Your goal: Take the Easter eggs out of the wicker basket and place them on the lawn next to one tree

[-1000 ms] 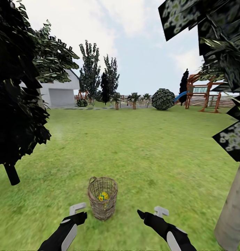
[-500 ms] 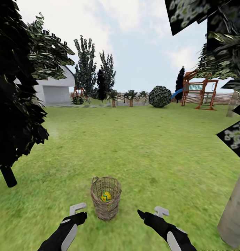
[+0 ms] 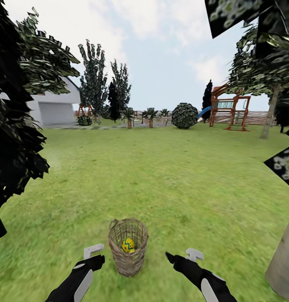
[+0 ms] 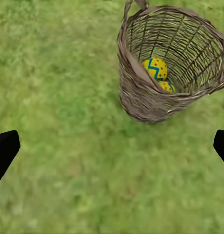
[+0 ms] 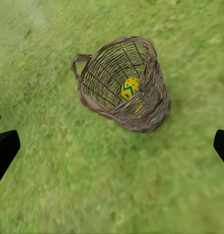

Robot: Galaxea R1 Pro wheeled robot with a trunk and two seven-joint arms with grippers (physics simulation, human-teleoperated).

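Basket: the wicker basket (image 3: 128, 246) is standing upright on the lawn (image 3: 161, 180), near you and between your two arms; nothing is touching it.
Eggs: you are seeing one Easter egg (image 3: 128, 245) inside the basket from the head view; your left wrist camera is showing that egg (image 4: 155, 68) lying on a second egg (image 4: 166, 87) deeper in. You cannot tell from these views whether a third is lying beneath them.
Left gripper: your left gripper (image 3: 93, 251) is hovering just left of the basket, above the grass; its fingers (image 4: 5, 150) are spread wide apart and holding nothing.
Right gripper: your right gripper (image 3: 183, 254) is hovering to the right of the basket, a little apart from it, jaws likewise spread and empty.
Tree: the pale grey trunk of the tree (image 3: 283, 260) is rising at the near right, its blotched foliage hanging overhead.
Far side: a playset (image 3: 228, 108) and a round bush (image 3: 184, 115) are sitting at the far end of the garden, with a white building (image 3: 52, 107) far left.
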